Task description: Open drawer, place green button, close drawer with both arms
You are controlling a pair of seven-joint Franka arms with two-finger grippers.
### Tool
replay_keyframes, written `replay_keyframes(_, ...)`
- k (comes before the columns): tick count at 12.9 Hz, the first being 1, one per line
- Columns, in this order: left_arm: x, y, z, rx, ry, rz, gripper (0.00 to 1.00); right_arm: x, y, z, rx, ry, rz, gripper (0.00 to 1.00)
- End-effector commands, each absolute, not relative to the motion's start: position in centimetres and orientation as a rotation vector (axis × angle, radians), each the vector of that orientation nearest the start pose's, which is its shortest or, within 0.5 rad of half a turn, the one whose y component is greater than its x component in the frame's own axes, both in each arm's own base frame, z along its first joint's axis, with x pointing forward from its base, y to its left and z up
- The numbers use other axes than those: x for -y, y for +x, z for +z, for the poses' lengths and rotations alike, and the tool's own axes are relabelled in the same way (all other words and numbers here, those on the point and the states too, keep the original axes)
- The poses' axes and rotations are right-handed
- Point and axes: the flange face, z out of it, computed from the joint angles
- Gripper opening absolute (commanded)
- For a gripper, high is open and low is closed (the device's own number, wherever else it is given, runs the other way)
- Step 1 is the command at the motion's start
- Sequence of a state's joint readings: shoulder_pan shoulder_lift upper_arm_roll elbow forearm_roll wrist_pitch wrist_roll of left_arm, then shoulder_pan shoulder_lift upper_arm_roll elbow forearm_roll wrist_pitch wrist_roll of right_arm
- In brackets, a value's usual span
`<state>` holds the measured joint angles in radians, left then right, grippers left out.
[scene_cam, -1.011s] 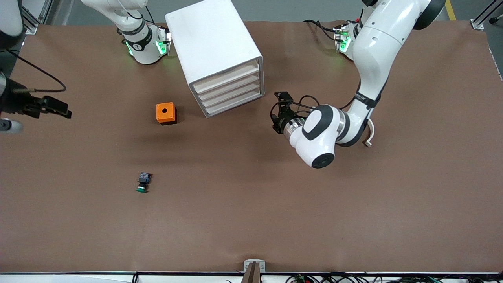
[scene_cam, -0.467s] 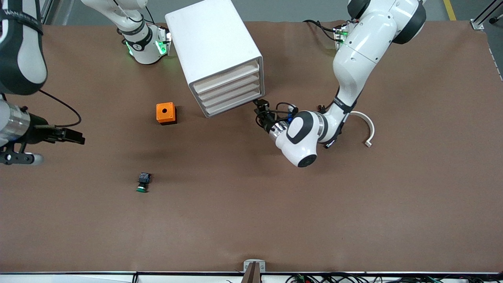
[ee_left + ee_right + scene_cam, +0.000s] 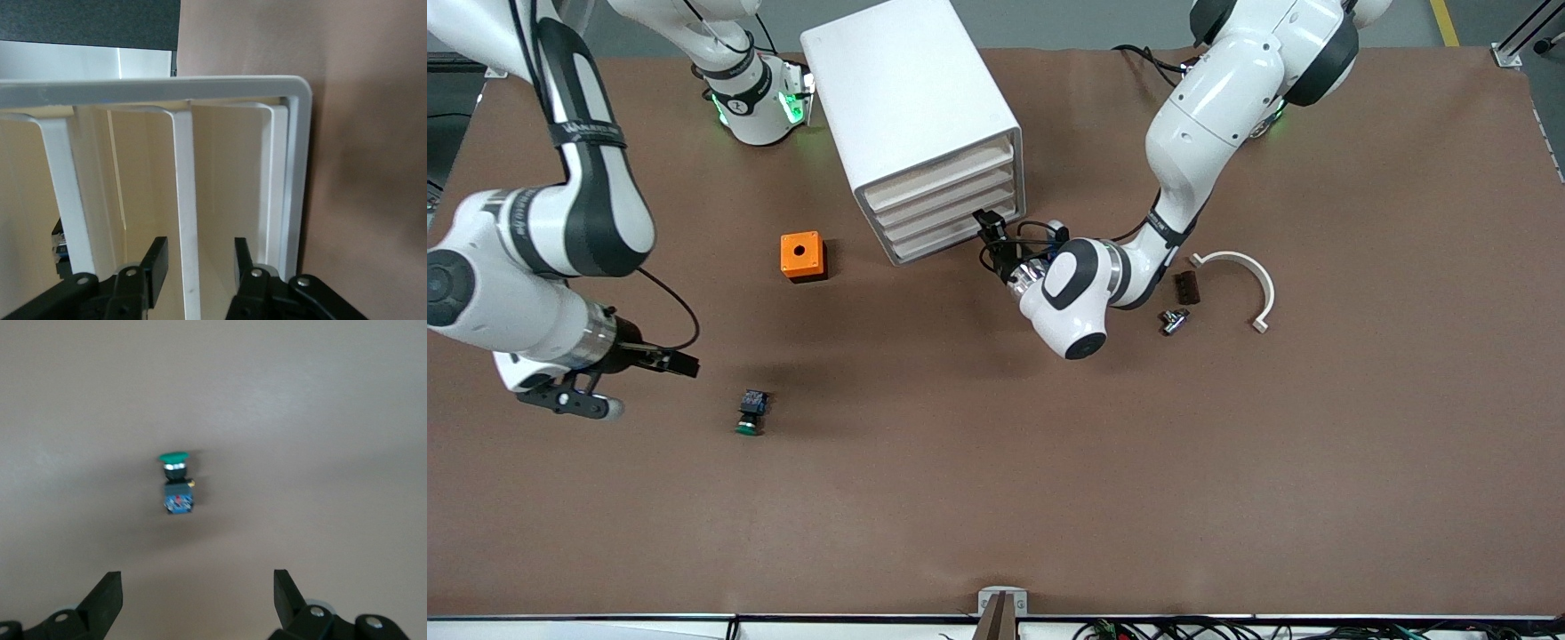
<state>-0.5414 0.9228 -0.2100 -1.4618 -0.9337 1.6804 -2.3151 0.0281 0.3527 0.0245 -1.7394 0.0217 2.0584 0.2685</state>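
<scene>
While the left gripper (image 3: 990, 233) sits at the cabinet (image 3: 911, 116) front, at its end toward the left arm's base, its fingers (image 3: 157, 263) are partly closed with one drawer front's edge standing between them; whether they actually pinch it cannot be told. Which of the four drawers this is cannot be fixed from the wrist view; in the front view the gripper is level with the lower two, so the drawer (image 3: 951, 220) of the task is likely the one.

Right gripper (image 3: 679, 361) hangs over bare bench (image 3: 1227, 462), just toward the right arm's end from the button (image 3: 750, 412). Jaws wide apart, nothing in them. Button lies on its side on the bench, well apart from the cabinet and nearer the camera than the orange cube (image 3: 803, 256).

Progress, as judged: all four drawers look shut, so opening is not done. Button not picked up. Placing and closing remain. Both arms are in approach, each to its own job.

View differences:
- Left wrist view shows the drawer front between the fingers, which the front view hides behind the wrist.
- Right wrist view shows the button (image 3: 176, 485) ahead of the open fingers (image 3: 107, 599), green cap pointing away from them, roughly centred between.
- Front view alone shows the cube and, near the left arm, a white arc piece (image 3: 1240, 271) and two small parts, one dark (image 3: 1185, 286), one metallic (image 3: 1172, 320).
</scene>
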Motion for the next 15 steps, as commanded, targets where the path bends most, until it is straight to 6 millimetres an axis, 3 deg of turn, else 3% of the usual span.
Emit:
replay_keyframes(1,50.8,43.5,14.6,1.883,-1.103,1.326,0.47,-4.6,65.1,32.3,-0.370,-3.089,0.004,1.00)
replay_keyframes(3,51.9,42.0,14.2,1.861,-1.111,1.317,0.46,-5.9,64.2,28.6,-0.340,-3.087,-0.047,1.00)
replay_keyframes(6,52.3,41.4,13.7,1.852,-1.135,1.295,0.18,-6.2,63.6,23.5,-0.338,-3.081,-0.096,1.00)
replay_keyframes(7,52.6,41.0,13.7,1.850,-1.151,1.283,0.01,-6.3,63.6,22.5,-0.362,-3.075,-0.110,1.00)
replay_keyframes(9,51.9,42.7,14.2,1.882,-1.154,1.291,0.00,-6.7,63.6,21.3,-0.363,-3.074,-0.116,1.00)
replay_keyframes(11,50.1,46.2,15.1,1.948,-1.206,1.263,0.00,-6.6,63.7,19.9,-0.364,-3.070,-0.137,1.00)
replay_keyframes(13,46.5,51.0,15.9,2.020,-1.214,1.322,0.00,-6.7,63.8,19.0,-0.365,-3.071,-0.133,1.00)
replay_keyframes(15,43.5,54.2,16.1,2.054,-1.292,1.407,0.00,-6.6,63.9,18.6,-0.373,-3.066,-0.141,1.00)
